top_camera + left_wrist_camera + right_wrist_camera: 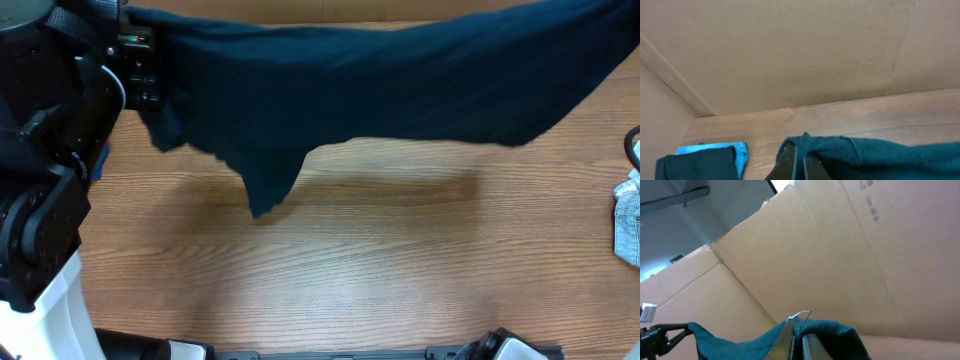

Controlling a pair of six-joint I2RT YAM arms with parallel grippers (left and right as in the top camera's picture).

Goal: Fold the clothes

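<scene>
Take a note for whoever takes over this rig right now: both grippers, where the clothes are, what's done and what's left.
Left gripper: shut on a bunched edge of the navy shirt.
Right gripper: shut on the shirt's other end.
Shirt: held up and stretched between the two arms over the far side of the table, with one corner drooping.
Light denim piece: crumpled at the table's right edge.
Dark piece: lies on something light blue at the far left and looks folded.
Done: shirt lifted and spread.
Left: lay the shirt flat, fold it, then fold the denim.

Plain dark navy shirt (400, 90)
</scene>
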